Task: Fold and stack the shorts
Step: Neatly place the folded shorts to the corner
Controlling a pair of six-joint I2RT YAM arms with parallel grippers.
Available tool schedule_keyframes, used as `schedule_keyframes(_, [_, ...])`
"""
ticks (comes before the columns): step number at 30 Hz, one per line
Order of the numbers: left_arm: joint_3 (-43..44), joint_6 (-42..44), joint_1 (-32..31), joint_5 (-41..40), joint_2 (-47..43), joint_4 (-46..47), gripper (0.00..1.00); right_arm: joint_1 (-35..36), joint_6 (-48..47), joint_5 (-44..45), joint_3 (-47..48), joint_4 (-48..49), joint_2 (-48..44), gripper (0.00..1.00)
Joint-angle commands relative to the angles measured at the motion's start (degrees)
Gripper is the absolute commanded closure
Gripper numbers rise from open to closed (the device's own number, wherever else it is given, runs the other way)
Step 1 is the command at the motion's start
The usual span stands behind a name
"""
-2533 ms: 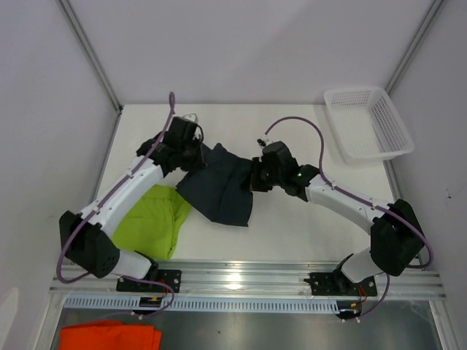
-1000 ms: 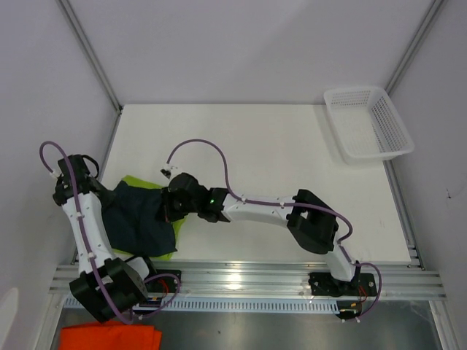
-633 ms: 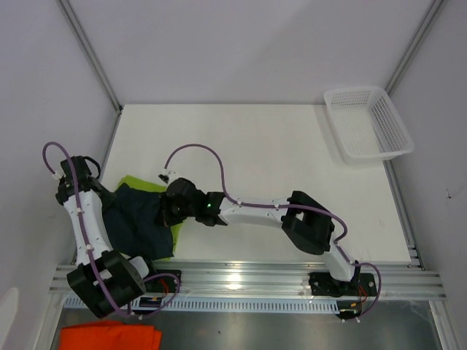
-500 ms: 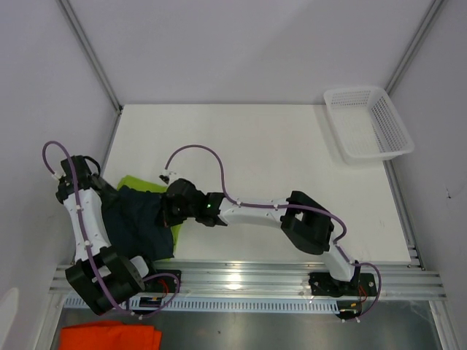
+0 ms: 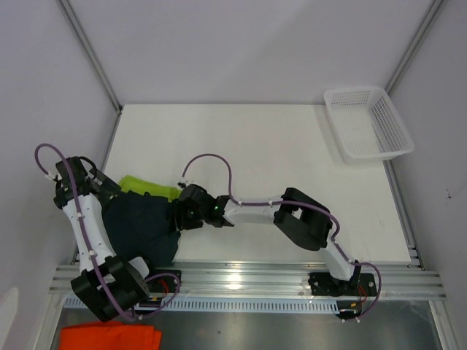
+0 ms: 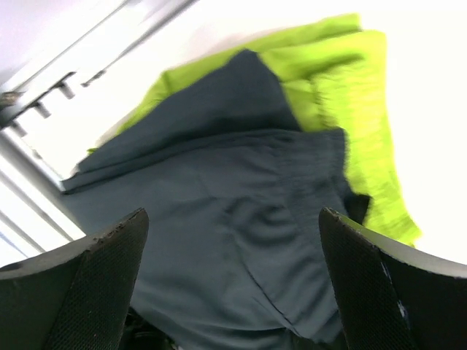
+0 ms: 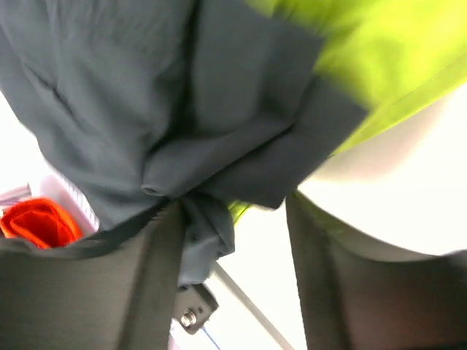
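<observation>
Dark shorts (image 5: 139, 222) lie atop lime-green shorts (image 5: 149, 185) at near-left corner of tabletop (image 5: 277, 146); we see green mostly along the far edge. L pincer (image 6: 232, 219) hangs over the pile, fingers wide apart, nothing between. R pincer (image 7: 233, 204) at pile's right edge, fingers apart, dark hem beside one finger.

In the lower left of the top view, the top pair of shorts (image 5: 139, 222) lies on the bottom pair of shorts (image 5: 146, 185), which pokes out at the upper edge. Both rest on the table (image 5: 277, 146). The left tool (image 5: 102, 191) stands at the stack's left edge, the right tool (image 5: 182, 213) at its right edge. The basket (image 5: 352, 90) sits upper right. A cloth (image 5: 109, 337) lies bottom left, below the rail (image 5: 248, 273).
</observation>
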Motion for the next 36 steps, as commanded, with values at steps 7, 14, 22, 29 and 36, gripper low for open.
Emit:
schedule_keyframes(7, [3.2,2.5,0.6,12.4,-4.1,2.9,0.01,-5.4,3.5,-2.8,-6.1,12.8,-3.5,0.24])
schedule_keyframes(14, [3.0,3.1,-0.2,21.6,-5.3,5.1,0.01,-6.4,2.3,-1.1,-6.4,14.1,-6.0,0.25])
schedule_keyframes(22, [4.8,1.7,-1.1,26.4,-6.5,6.6,0.01,-3.8,-3.3,3.2,-4.1,13.1,-11.8,0.30])
schedule_keyframes(29, [10.6,0.8,-1.1,28.5,-6.3,3.7,0.01,-2.9,-2.2,-7.1,-0.5,20.0,-8.8,0.32])
schedule_keyframes(36, [17.9,1.5,-1.1,29.2,-6.2,-1.0,0.01,-2.0,7.5,-22.1,5.2,38.2,3.4,0.35])
